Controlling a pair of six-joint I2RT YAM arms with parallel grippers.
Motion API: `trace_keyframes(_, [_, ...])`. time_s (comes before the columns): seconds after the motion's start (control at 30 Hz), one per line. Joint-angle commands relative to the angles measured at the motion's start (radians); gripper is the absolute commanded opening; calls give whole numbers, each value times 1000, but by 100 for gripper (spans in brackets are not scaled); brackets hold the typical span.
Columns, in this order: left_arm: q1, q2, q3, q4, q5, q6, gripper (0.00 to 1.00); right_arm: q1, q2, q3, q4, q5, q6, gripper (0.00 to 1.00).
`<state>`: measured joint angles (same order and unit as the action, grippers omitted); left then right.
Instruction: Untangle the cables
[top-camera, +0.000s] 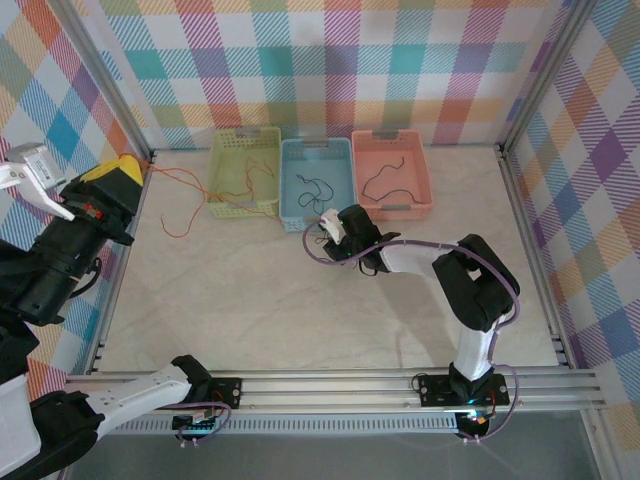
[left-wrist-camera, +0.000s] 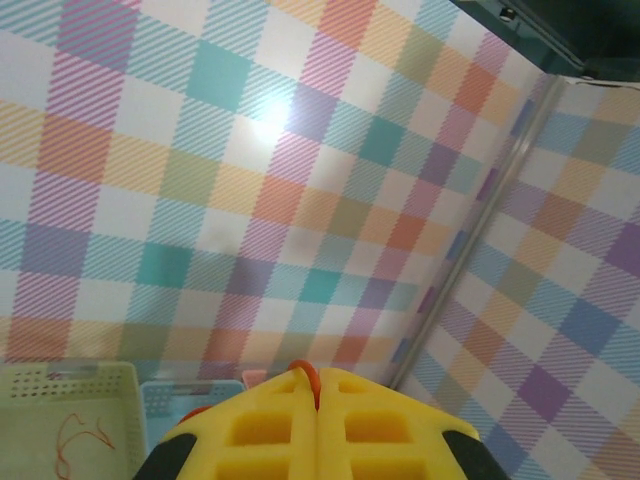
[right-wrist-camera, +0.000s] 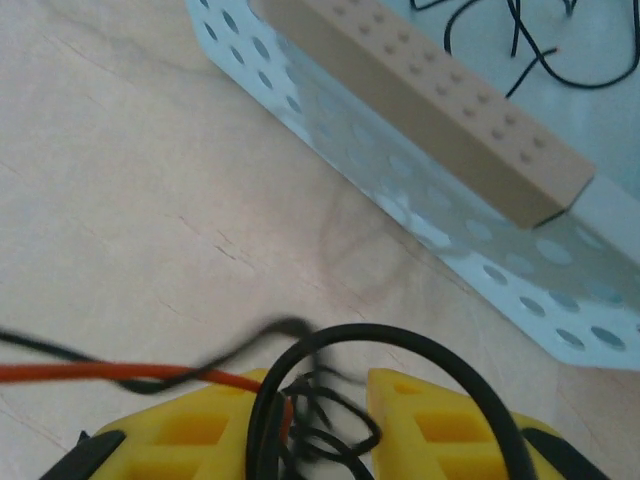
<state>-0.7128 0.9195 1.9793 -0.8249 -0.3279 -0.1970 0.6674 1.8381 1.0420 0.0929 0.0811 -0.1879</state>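
Observation:
My left gripper (top-camera: 125, 172) is raised at the far left, shut on a red-orange cable (left-wrist-camera: 305, 372) that pokes out between its yellow fingertips. That cable (top-camera: 185, 180) trails across the table to the green basket (top-camera: 245, 135). My right gripper (top-camera: 330, 225) is low over the table, just in front of the blue basket (top-camera: 317, 145). In the right wrist view its yellow fingers (right-wrist-camera: 200, 420) stand apart. A tangle of black cables (right-wrist-camera: 330, 425) and a red-orange strand (right-wrist-camera: 100, 373) lie in the gap. A black loop (right-wrist-camera: 440, 350) arches over the tips.
More red-orange cables lie in the green basket (left-wrist-camera: 70, 400), black ones (top-camera: 312, 190) in the blue basket, and a dark one (top-camera: 385, 180) in the pink basket (top-camera: 390, 137). The blue basket's perforated wall (right-wrist-camera: 400, 200) is close ahead of the right gripper. Checked walls enclose the table.

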Motion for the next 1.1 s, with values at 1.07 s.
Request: trace_keyframes(1.07, [41, 319, 25, 39, -148, 129, 0, -35, 30, 53, -114, 39, 61, 33])
